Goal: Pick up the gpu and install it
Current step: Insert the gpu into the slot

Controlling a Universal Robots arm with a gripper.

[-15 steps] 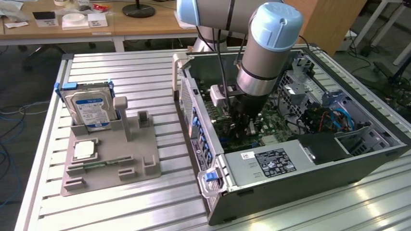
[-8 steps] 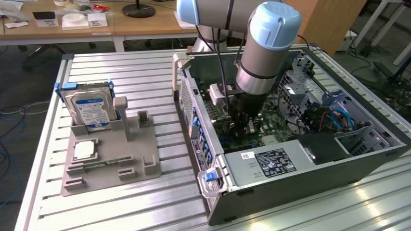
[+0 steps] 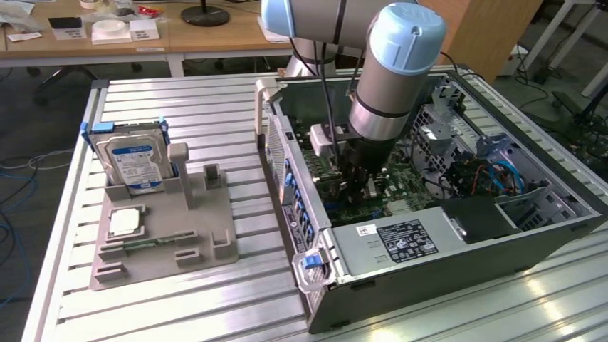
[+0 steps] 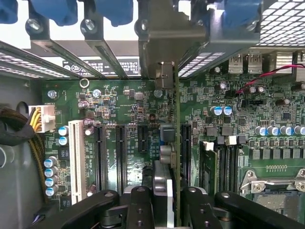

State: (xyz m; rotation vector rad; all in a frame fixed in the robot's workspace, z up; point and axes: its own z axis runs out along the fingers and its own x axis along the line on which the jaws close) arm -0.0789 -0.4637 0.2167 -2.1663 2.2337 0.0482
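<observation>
Inside the open computer case [image 3: 446,235], the gripper [image 4: 164,200] pinches the gpu [image 4: 175,143] edge-on, upright over the motherboard [image 4: 124,102] slots; I judge the card light, stiff and fragile, best held by its edges.

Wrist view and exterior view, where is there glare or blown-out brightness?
Wrist view: the case's slot openings beyond the motherboard are blown out white, while the gpu is seen edge-on. Exterior view: soft glare streaks the metal table.
</observation>
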